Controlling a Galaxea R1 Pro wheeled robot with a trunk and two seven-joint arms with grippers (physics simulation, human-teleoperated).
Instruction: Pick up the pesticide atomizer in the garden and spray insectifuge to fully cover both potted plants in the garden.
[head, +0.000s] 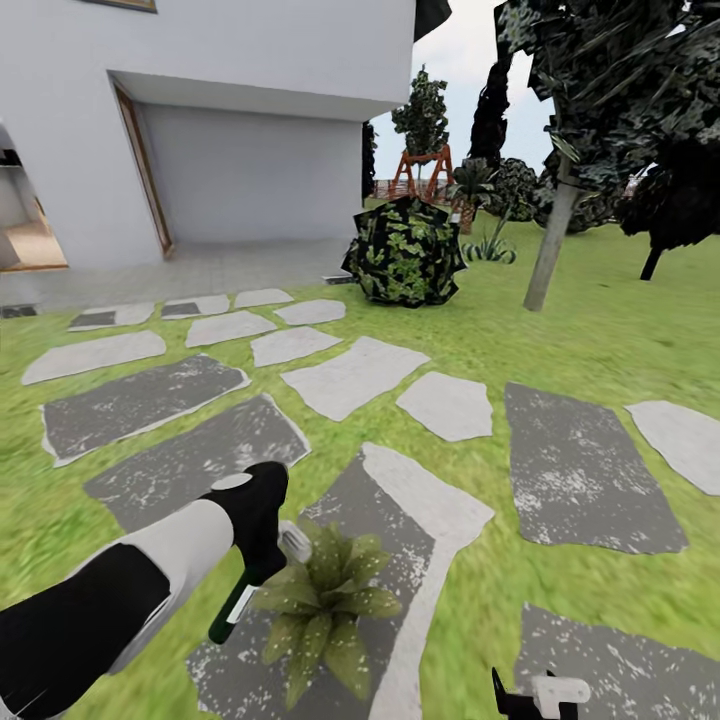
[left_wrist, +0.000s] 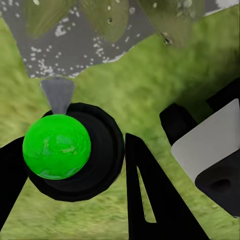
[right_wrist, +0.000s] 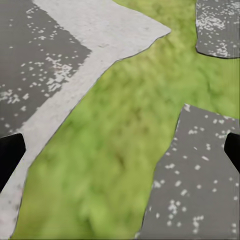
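Paving lawn (head: 560, 320) — grey stepping stones (head: 355, 375)

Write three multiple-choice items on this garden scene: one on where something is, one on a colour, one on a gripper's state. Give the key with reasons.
1. Where does the potted plant stand?
A. On a dark stepping stone, next to the left gripper
B. On the lawn under the tree
C. At the house door

2. What colour is the round part on the pesticide atomizer in the left wrist view?
A. Red
B. Bright green
C. Yellow

3. What state is the left gripper in?
A. Open over the grass
B. Shut on the pesticide atomizer
C. Shut on a leaf

Key: 1 A, the head view shows its leaves spread over the dark stepping stone beside the gripper. 2 B, a glossy green ball sits on the black body. 3 B, the black fingers flank the atomizer's body.
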